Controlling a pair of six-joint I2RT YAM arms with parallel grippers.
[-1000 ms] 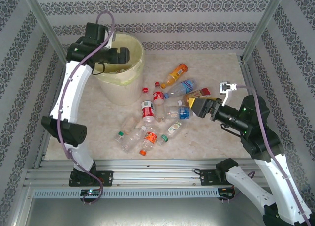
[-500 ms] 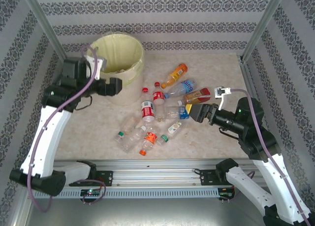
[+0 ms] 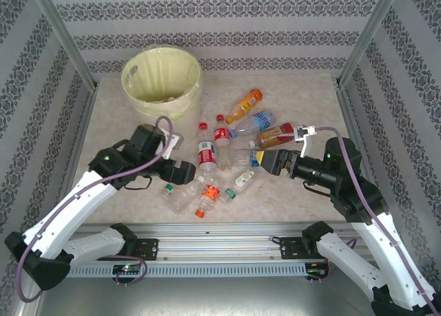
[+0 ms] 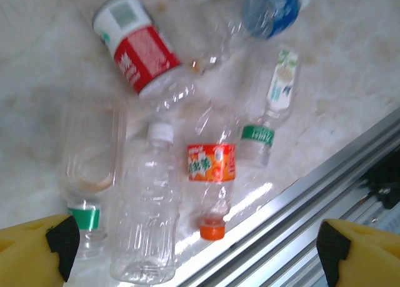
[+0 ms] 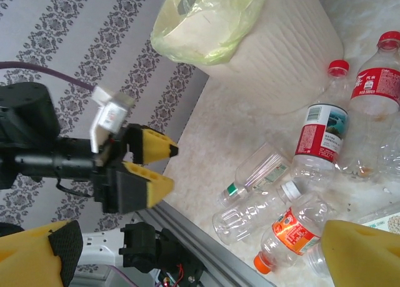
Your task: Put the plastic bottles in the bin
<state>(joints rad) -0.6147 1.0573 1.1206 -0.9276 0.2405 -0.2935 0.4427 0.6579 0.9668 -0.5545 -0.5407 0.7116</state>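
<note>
The bin [image 3: 180, 108] stands upright at the upper left of the overhead frame, on the marbled worktop [image 3: 303, 96]. What lies at its bottom is too small to make out. The plastic bottles [image 3: 220, 158] lie scattered on their sides across the middle of the worktop, below and to the right of the bin.

The left gripper [image 3: 187, 171] hangs at the left edge of the cluster, its jaws wide apart and empty. Its wrist view looks down on a clear bottle with a white cap [image 4: 150, 218], an orange-labelled bottle with an orange cap [image 4: 211, 171] just beside it, a green-labelled bottle [image 4: 270, 105] to the right, and a red-labelled bottle [image 4: 140, 52] at upper left.

The right gripper [image 3: 267, 161] sits at the right edge of the cluster, just beside a blue-labelled bottle [image 3: 253, 158], jaws likewise apart and holding nothing. Higher in the frame lie an orange bottle [image 3: 244, 104] and a brown bottle [image 3: 275, 133].
</note>
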